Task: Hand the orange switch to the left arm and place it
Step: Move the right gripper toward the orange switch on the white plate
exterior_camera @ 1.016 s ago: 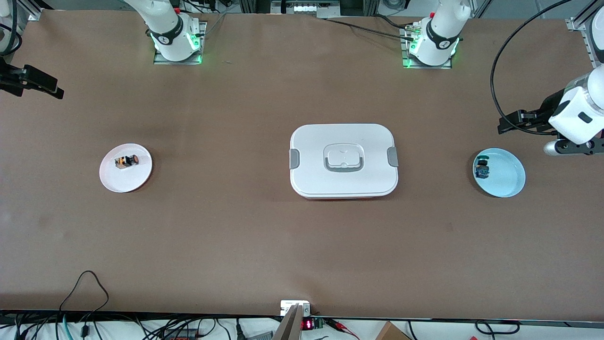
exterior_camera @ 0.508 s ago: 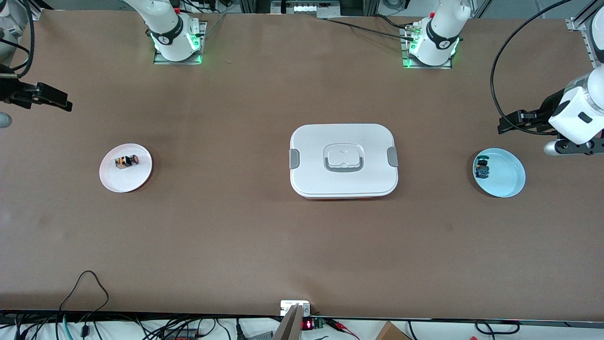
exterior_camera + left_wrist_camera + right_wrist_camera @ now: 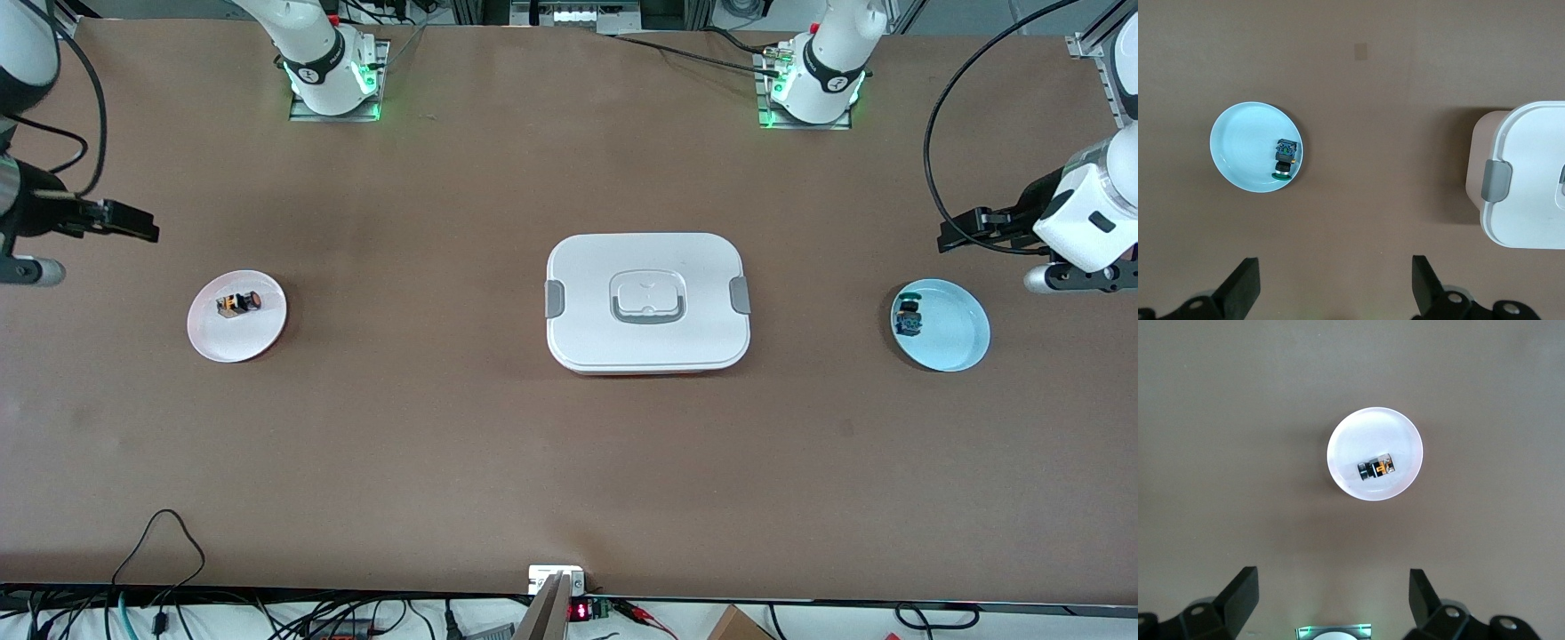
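Two plates sit at the table's ends, the box (image 3: 647,302) between them. The orange switch (image 3: 238,303) lies on its side on the white plate (image 3: 258,342) at the right arm's end, long axis running along the table, black cap toward the box. The right gripper (image 3: 133,222) hangs close by, over bare table, fingers apart and empty. The left gripper (image 3: 956,236) waits, also spread, near the blue plate (image 3: 956,342).

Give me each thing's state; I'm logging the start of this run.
orange switch: lying on the white plate, untouched.
blue switch: on the blue plate.
box: lid on.
right gripper: open, empty, above the table.
left gripper: open, empty, above the table.
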